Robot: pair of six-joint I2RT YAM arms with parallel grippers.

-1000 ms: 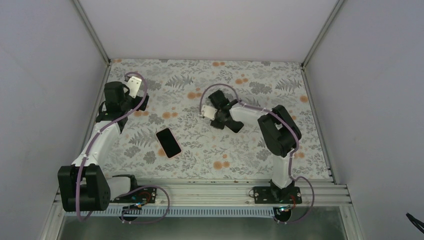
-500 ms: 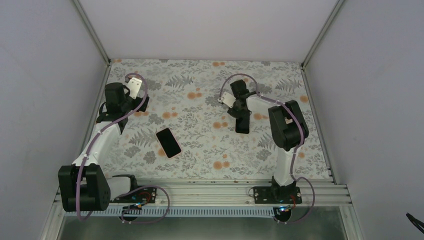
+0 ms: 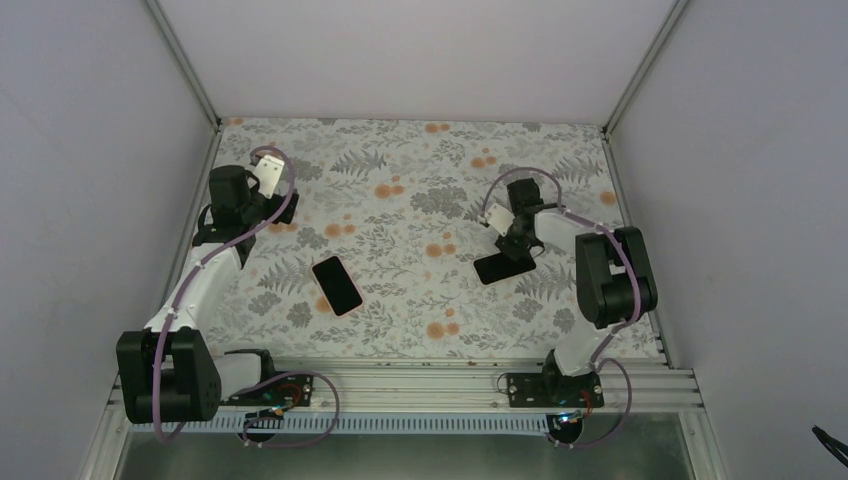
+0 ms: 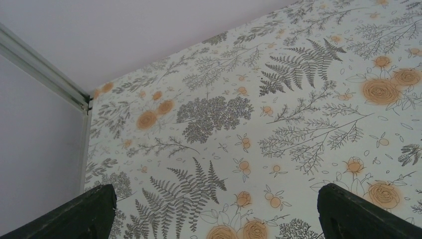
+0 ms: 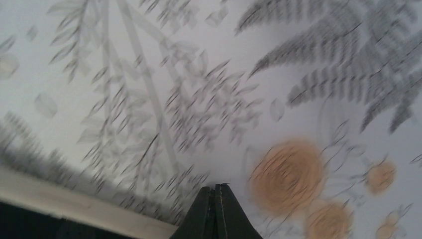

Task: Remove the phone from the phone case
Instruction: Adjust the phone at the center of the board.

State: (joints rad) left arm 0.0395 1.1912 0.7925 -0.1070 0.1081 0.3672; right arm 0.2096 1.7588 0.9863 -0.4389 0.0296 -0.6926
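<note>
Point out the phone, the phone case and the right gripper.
phone (image 3: 337, 285): top view, middle of its dark face.
phone case (image 3: 500, 268): top view, middle of the black shell.
right gripper (image 5: 216, 188): right wrist view, where the shut fingertips meet.

Black phone (image 3: 337, 285), black case (image 3: 503, 267); white table (image 3: 400, 160) printed with grey ferns and orange blooms; white arms (image 3: 200, 285) with black joints, purple cables (image 3: 230, 240); pale lilac-grey walls (image 3: 420, 60)
</note>
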